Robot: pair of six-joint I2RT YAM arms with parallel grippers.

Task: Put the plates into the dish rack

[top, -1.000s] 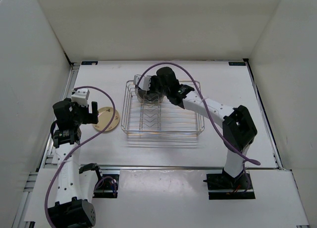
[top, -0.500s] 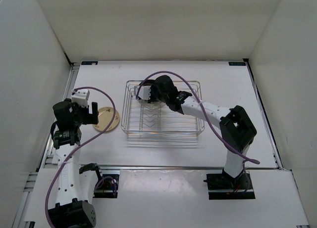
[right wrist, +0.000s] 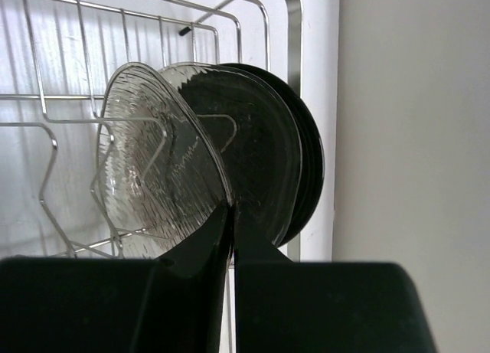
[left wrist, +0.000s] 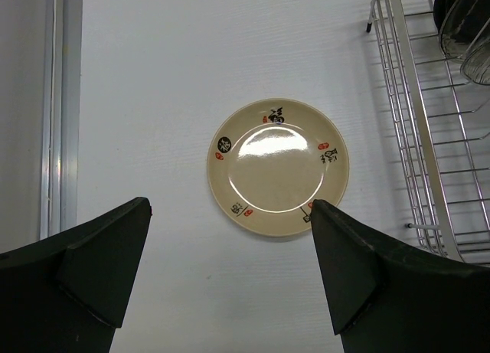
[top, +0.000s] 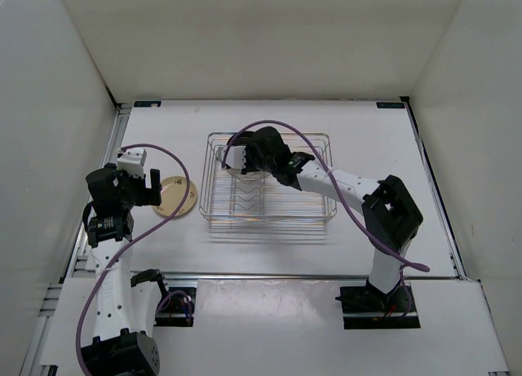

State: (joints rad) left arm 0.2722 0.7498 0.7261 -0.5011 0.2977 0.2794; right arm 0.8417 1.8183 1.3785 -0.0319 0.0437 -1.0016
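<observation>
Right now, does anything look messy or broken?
Nothing looks spilled or broken. The only odd one out is the cream plate, lying flat on the table left of the dish rack, while the clear plate and black plate stand on edge inside it.

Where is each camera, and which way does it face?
Top external: above and behind the bases, facing down at the white table; both arms show.
Left wrist: on the left arm, facing down at the round cream-yellow plate; the open left gripper shows.
Right wrist: on the right arm, facing the rectangular silver wire dish rack; the right gripper, shut on the translucent grey plate, shows.
Shared: top and left wrist both show the cream-yellow plate and rack.
</observation>
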